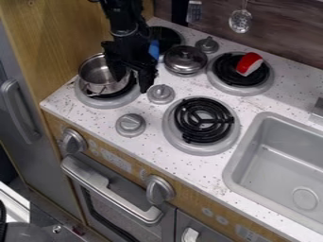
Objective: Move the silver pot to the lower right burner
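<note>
Silver pot on the lower left burner, gripper at its rim

The silver pot (97, 75) sits on the lower left burner (107, 100), at the left end of the white, dark-speckled tabletop (142, 146). It is round, shiny and open-topped, with straight metal walls. The black gripper (132, 82) hangs at its right side, its fingers spread wide, one over the pot's opening and the other outside the wall.

The lower right burner (203, 120) has a black spiral coil set in a smooth grey ring. Between the pot and that burner stands a rounded grey knob (161, 94), with a second ridged knob (131, 125) nearer the front edge. A domed, glossy silver lid (185, 57) with a small top handle lies just above the gap between the two lower burners.

On the upper right burner (238, 85) rests a curved red-and-white object (249, 64). Something blue (154, 49) shows beside the arm, near the upper left burner (165, 38). The rounded grey sink (277, 160) lies to the right.
</note>
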Tool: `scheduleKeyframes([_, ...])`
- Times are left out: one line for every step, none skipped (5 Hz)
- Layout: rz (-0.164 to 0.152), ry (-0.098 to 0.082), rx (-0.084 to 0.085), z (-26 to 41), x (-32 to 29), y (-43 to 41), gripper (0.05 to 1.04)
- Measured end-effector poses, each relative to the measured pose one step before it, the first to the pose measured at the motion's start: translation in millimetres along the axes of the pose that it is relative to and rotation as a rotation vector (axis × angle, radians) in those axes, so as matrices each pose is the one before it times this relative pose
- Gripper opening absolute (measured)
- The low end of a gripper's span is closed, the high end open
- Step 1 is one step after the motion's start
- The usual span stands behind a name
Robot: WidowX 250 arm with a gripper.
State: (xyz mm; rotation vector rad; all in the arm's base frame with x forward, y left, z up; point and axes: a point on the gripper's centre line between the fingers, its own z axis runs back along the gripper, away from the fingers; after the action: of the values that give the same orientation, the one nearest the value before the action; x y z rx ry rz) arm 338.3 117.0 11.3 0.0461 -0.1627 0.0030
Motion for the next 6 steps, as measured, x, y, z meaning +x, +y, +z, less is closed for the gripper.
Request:
scheduleKeyframes([0.0019, 0.0363, -0.0124, -11.71, -6.68, -1.62, 0.996])
scheduleKeyframes([0.0072, -0.0227, 0.0099, 4.20, 9.58, 8.58, 0.996])
scheduleKeyframes([0.0229, -0.0026, 0.0114, -5.65, 8.11, 16.09, 0.996])
scheduleKeyframes([0.0244, 0.0005, 0.0277, -2.44, 6.90, 21.26, 0.996])
scheduleKeyframes([0.0119, 0.0207, 0.0025, -15.21, 3.98, 7.82, 0.996])
scheduleKeyframes([0.0113, 0.0658, -0.0221, -24.73, -6.58, 3.63, 0.948])
